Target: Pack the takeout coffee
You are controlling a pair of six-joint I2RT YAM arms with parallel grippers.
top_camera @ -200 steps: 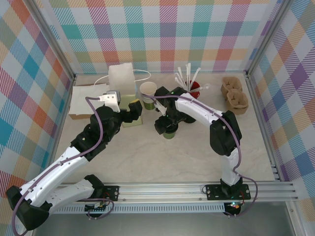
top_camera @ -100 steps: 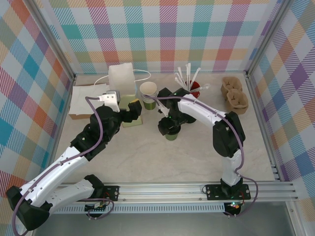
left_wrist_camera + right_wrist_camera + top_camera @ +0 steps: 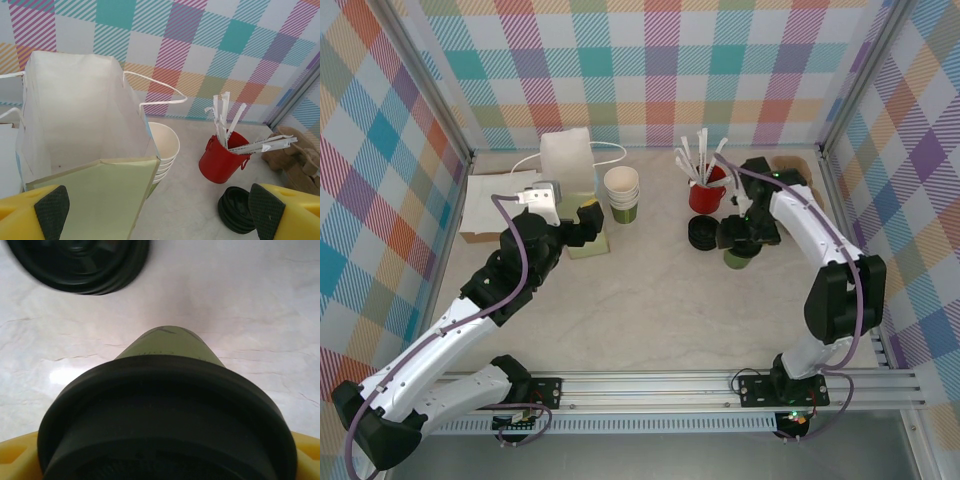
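Note:
The takeout coffee (image 3: 738,259) is a small olive-green cup (image 3: 170,344) under a black round lid (image 3: 165,410). It stands right of centre, just in front of the red mug. My right gripper (image 3: 741,238) comes down on it from above, and its yellow fingers (image 3: 15,456) clasp the lid's sides, so it is shut on the cup. A white paper bag (image 3: 568,160) with string handles stands open at the back left, its pale green side (image 3: 95,200) facing me. My left gripper (image 3: 588,222) hovers at the bag's front edge, open wide (image 3: 159,210), and holds nothing.
A stack of lidless cups (image 3: 621,190) stands right of the bag. The red mug of white sticks (image 3: 705,195) and a pile of black lids (image 3: 703,232) sit just left of the held cup. Cardboard carriers (image 3: 798,190) lie back right, white paper (image 3: 490,205) back left.
My right gripper has gone from the table's centre to the right, past the lid pile, taking the lidded cup with it. The left arm has hardly moved.

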